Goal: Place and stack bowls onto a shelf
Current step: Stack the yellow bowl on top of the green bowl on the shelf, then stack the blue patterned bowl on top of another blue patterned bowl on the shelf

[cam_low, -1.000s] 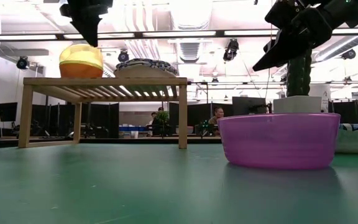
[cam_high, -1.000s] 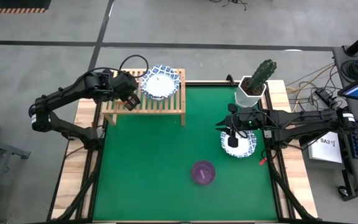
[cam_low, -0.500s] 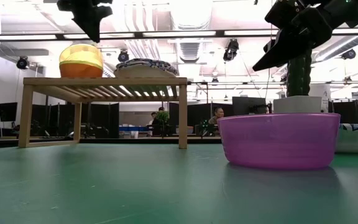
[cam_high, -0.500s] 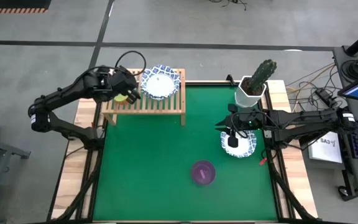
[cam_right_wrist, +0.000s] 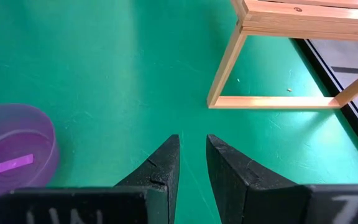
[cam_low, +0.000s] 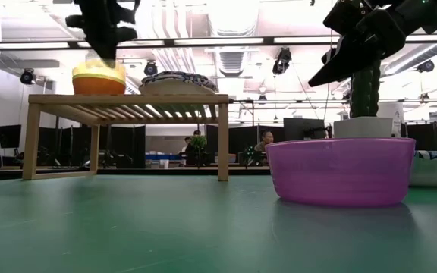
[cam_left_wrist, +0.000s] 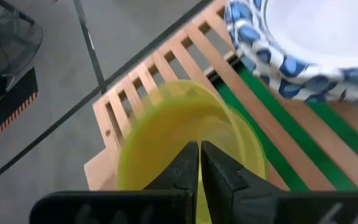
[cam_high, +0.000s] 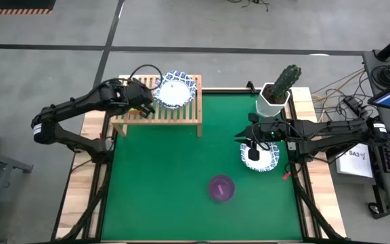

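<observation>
The light-wood shelf point(cam_high: 181, 116) stands at the table's far left. On its left half sits the yellow-green bowl point(cam_left_wrist: 166, 130), with an orange-red band point(cam_low: 97, 85) showing under it. A stack of white blue-rimmed bowls point(cam_high: 175, 88) sits on the shelf's right half. My left gripper point(cam_left_wrist: 199, 149) is shut and down on the yellow-green bowl point(cam_low: 86, 72). My right gripper point(cam_high: 252, 150) hovers with a narrow gap above another white blue-rimmed bowl point(cam_high: 268, 161) at the table's right. The purple bowl point(cam_high: 222, 188) rests on the mat near the front. My left gripper comes from above, pointing down, with its shut fingertips point(cam_low: 106, 62) on the near rim of the yellow-green bowl point(cam_left_wrist: 222, 134). The bowl rests on the shelf's slats. The fingers themselves hide the exact spot of contact.
A white angular pot with a cactus point(cam_high: 274, 98) stands at the far right corner, just beyond my right gripper. Green mat lies bare between the shelf and the purple bowl point(cam_right_wrist: 14, 146). Cables and a keyboard lie off the table's right edge.
My left gripper has come down slightly and shut on the rim of the yellow-green bowl, whose top is now partly hidden by the fingers in the low view. My right gripper has kept still.
</observation>
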Action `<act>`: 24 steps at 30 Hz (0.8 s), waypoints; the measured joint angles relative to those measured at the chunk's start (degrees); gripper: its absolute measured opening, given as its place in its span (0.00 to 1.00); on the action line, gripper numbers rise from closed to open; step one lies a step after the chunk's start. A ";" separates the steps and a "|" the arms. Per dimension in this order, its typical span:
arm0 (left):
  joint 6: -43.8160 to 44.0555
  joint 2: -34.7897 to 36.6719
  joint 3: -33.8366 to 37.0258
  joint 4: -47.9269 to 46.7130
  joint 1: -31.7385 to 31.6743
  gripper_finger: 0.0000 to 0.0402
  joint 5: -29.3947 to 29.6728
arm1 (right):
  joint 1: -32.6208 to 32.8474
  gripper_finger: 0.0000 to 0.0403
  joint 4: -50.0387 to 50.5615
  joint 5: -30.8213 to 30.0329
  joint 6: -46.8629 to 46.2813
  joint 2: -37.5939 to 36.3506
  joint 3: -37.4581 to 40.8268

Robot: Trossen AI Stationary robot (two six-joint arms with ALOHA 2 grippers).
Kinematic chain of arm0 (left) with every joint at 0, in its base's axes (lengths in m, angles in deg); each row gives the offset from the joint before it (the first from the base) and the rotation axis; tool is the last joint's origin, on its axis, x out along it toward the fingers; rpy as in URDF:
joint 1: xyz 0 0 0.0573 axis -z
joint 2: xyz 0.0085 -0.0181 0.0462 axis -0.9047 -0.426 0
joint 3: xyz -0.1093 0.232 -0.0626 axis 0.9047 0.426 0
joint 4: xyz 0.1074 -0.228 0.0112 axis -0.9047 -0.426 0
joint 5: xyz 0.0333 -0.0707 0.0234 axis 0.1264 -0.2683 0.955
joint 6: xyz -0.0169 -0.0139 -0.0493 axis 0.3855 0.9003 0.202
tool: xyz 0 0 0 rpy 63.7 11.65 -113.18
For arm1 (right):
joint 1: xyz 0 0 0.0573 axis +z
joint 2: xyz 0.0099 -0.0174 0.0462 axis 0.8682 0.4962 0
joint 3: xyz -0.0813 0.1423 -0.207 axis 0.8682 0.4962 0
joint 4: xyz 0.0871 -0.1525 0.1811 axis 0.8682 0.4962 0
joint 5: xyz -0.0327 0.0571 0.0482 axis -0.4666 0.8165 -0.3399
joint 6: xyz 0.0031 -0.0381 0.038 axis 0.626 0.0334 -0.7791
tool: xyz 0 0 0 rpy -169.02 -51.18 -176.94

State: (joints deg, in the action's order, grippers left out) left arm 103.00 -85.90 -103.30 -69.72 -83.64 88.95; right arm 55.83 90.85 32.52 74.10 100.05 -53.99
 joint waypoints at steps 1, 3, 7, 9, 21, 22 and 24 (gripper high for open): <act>0.39 0.00 0.70 0.27 0.00 0.00 -0.06 | 0.02 0.17 0.00 0.00 0.02 0.00 0.00; 1.06 0.00 1.80 1.39 0.03 0.00 -0.19 | 0.00 0.17 0.00 0.02 0.01 0.00 0.00; 1.08 0.00 3.19 2.95 0.50 0.00 -0.63 | 0.00 0.17 0.00 0.00 -0.37 0.00 0.00; 1.49 0.00 3.33 3.41 0.92 0.00 -0.61 | 0.00 0.17 0.00 0.02 -0.39 0.00 0.00; 6.14 0.02 4.70 10.16 17.87 0.00 2.57 | 0.02 0.17 0.00 -0.06 -6.75 0.00 0.00; 6.30 0.02 4.70 10.42 20.07 0.00 2.68 | 0.04 0.17 0.00 0.01 -8.55 0.00 0.00; 6.02 0.02 4.70 11.66 24.64 0.00 2.77 | 0.20 0.17 0.07 -0.01 -12.46 0.06 0.00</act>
State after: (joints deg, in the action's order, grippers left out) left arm 109.02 -85.88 -98.60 -58.05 -58.99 91.72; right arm 56.03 90.92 32.51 61.64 100.11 -53.99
